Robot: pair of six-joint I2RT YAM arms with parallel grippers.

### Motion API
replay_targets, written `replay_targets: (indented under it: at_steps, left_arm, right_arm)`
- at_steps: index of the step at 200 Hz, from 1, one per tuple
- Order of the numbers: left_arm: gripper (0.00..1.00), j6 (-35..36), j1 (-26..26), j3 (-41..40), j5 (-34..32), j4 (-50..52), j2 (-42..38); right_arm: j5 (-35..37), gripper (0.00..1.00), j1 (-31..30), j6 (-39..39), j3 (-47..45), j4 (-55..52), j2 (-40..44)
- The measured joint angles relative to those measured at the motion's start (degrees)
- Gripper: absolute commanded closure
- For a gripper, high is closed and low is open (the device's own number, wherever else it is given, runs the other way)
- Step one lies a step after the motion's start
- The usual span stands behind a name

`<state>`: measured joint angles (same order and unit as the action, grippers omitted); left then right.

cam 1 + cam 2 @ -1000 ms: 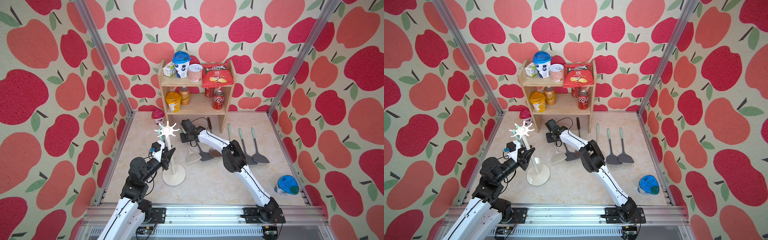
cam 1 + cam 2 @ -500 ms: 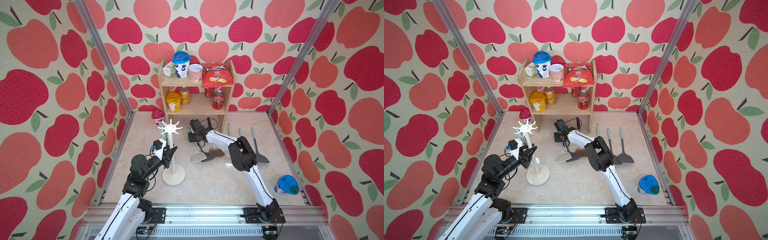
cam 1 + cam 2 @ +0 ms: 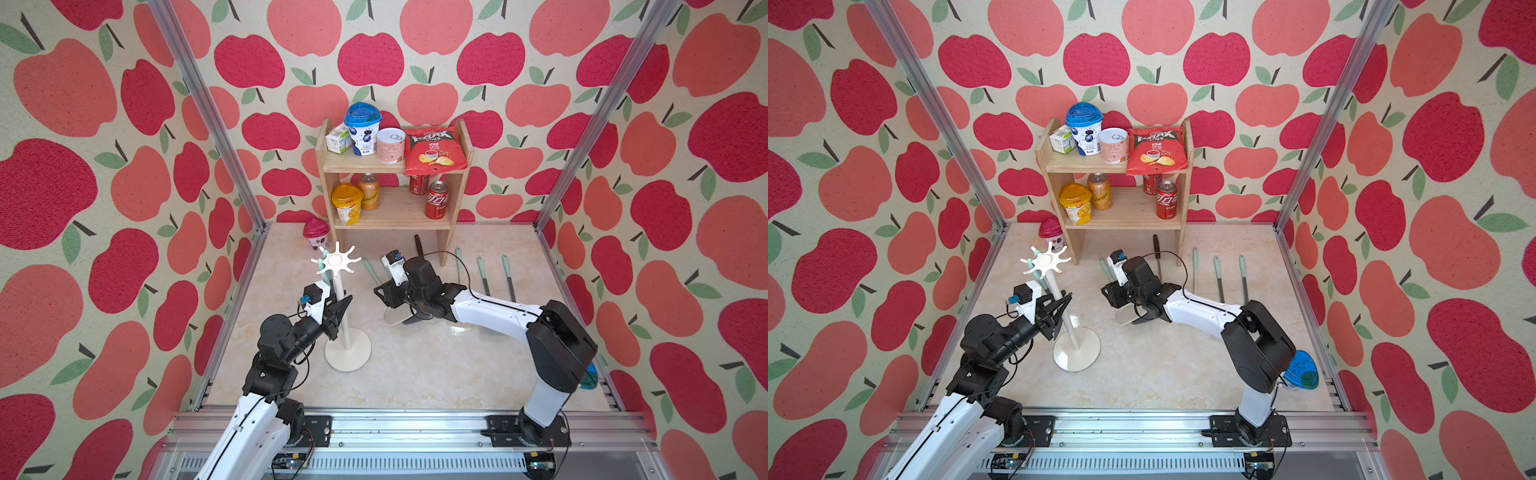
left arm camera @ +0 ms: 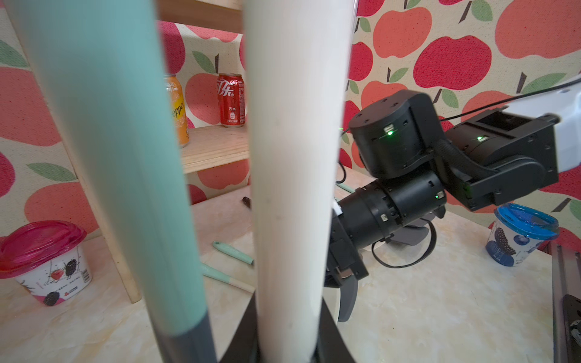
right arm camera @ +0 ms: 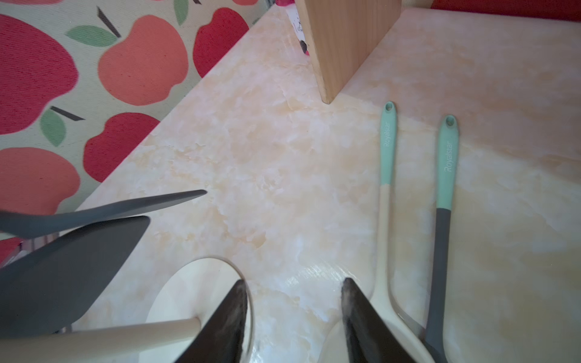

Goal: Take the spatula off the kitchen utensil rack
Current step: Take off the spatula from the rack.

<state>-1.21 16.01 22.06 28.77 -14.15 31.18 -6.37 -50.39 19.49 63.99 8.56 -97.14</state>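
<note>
Since a second earlier, my right fingers (image 5: 293, 284) had gone from pressed together to spread. That arm had also risen from down at the table beside the kitchen utensil rack (image 3: 343, 330). A mint-handled cream utensil (image 5: 384, 239) lay on the table (image 3: 436, 374) just beside those fingers, and nothing sat between them but bare table. My left fingers (image 3: 340, 305) had not shifted: they were pinching the rack's white pole partway up, steadying it. The spatula (image 4: 110, 157) was not yet off. It hung from a prong on the side of the crown turned away from my right arm, mint handle uppermost and grey shaft below, its long axis close to upright and running just beside the pole. From my right fingers it therefore lay beyond the pole and higher, while my left fingers were far nearer to it but busy with the rack. I judged the free right arm would have to do the lifting: come over or round the crown, take the handle below the prong, and raise it along its own length before drawing it clear. The risk I saw was dragging on the prong and tipping the rack against my left hold.
</note>
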Motion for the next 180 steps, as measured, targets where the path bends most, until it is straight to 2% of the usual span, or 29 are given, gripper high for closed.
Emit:
replay_targets:
  at_steps: [31, 75, 117, 180]
  left_arm:
    - [1.00, -0.13, 0.00, -0.61, -0.37, 0.28, -1.20]
    - [0.99, -0.92, 0.00, -1.33, -1.31, 0.31, -2.51]
    - [0.99, -1.05, 0.00, -1.60, -1.33, -0.22, -2.51]
    - [0.99, -1.11, 0.00, -1.66, -1.29, -1.14, -1.84]
  right_arm:
    - [-6.54, 0.46, 0.24, -0.20, -8.33, 8.83, 10.40]
    - [-14.64, 0.41, -1.25, -1.46, -8.70, 16.24, 16.90]
    - [-19.32, 0.42, -3.06, -3.06, -5.95, 18.18, 15.06]
    - [-22.77, 0.44, -4.74, -4.09, 1.57, 21.18, 6.95]
